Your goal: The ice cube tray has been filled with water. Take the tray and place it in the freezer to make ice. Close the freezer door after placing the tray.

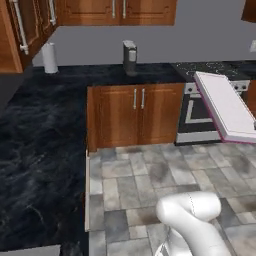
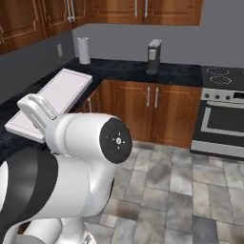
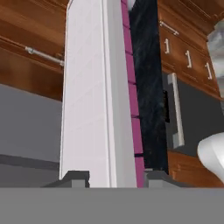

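The ice cube tray (image 3: 94,87) is white with a pinkish-mauve rim and stands edge-on between my two dark finger tips (image 3: 75,178) in the hand view. My gripper (image 3: 116,178) is shut on its near end. The tray (image 1: 225,106) hangs in the air at the right, in front of the oven, tilted a little. In the right base view the tray (image 2: 55,100) reaches out over the counter's edge, behind my white arm. The freezer and the freezer door are out of view.
A dark marble counter (image 1: 40,150) runs along the left and the back wall, with wood cabinets (image 1: 135,112) under it. On it stand a paper towel roll (image 1: 49,57) and a grey appliance (image 1: 129,56). An oven (image 2: 221,124) sits at the right. Tiled floor (image 1: 150,175) lies ahead.
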Controlling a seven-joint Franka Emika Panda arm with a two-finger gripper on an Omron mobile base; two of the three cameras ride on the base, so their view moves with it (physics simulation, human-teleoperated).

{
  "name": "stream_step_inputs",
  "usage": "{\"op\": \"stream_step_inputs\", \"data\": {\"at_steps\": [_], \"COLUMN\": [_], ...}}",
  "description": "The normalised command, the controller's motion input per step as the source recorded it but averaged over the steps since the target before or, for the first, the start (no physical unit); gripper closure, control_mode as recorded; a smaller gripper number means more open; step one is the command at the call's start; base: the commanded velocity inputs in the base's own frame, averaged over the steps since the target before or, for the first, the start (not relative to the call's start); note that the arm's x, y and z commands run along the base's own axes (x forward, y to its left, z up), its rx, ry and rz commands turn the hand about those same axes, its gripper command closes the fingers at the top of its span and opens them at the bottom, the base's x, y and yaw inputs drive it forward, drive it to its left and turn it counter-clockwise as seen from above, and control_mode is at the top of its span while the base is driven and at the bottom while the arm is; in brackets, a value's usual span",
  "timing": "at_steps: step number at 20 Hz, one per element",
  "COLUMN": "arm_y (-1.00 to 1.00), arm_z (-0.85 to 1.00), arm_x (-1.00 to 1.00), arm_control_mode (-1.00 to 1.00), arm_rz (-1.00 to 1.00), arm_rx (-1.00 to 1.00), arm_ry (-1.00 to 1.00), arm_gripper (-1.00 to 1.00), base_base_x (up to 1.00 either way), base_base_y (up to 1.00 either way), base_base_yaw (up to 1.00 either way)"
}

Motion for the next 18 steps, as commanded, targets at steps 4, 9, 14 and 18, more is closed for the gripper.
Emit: {"op": "stream_step_inputs", "data": {"at_steps": [4,9,14,18], "arm_y": [0.0,0.0,0.0,0.0], "arm_z": [0.0,0.0,0.0,0.0], "arm_x": [0.0,0.0,0.0,0.0], "arm_control_mode": [1.0,1.0,1.0,1.0], "arm_rz": [0.0,0.0,0.0,0.0], "arm_rx": [0.0,0.0,0.0,0.0], "arm_ry": [0.0,0.0,0.0,0.0], "arm_gripper": [1.0,1.0,1.0,1.0], "base_base_x": [-0.01,0.54,0.73,0.84], "base_base_y": [0.71,0.16,-0.92,-0.87], "base_base_yaw": [-0.7,-0.72,-0.45,-0.4]}}
